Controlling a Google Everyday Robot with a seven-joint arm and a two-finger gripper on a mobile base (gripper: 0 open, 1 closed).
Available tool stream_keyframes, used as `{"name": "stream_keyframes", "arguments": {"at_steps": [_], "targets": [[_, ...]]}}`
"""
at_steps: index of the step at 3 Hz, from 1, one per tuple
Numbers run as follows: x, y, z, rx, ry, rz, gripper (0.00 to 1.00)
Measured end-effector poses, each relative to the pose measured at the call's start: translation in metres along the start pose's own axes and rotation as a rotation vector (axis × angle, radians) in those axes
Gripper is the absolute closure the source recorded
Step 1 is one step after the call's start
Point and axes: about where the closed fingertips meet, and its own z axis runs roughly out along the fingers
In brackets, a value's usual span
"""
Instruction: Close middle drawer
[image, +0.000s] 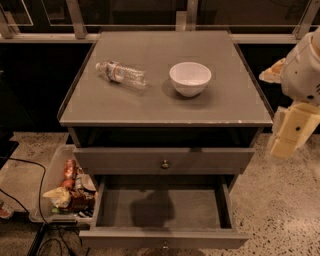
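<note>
The middle drawer (164, 239) is pulled far out at the bottom of the grey-brown cabinet, and its inside is bare. Its small round knob (164, 245) sits at the centre of its front, at the lower edge of the view. Above it, the top drawer (125, 161) with its own knob is pushed in. The lowest drawer is hidden. My gripper (286, 137), cream-coloured, hangs at the right of the cabinet, higher than the cabinet top. It is well above and to the right of the open drawer and touches nothing.
On the cabinet top (230, 107) lie a plastic water bottle (121, 74) on its side and a white bowl (190, 78). A clear bin (45, 185) of snack packets stands on the floor at the left, with black cables (30, 170) near it. A railing runs behind the cabinet.
</note>
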Motion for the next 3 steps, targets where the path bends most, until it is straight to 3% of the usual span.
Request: {"name": "stream_keyframes", "arguments": {"at_steps": [2,3], "targets": [[0.016,0.072,0.069,-0.109,-0.144,-0.015,0.43],[0.021,0.087,0.081,-0.136,-0.164,-0.026,0.66]]}}
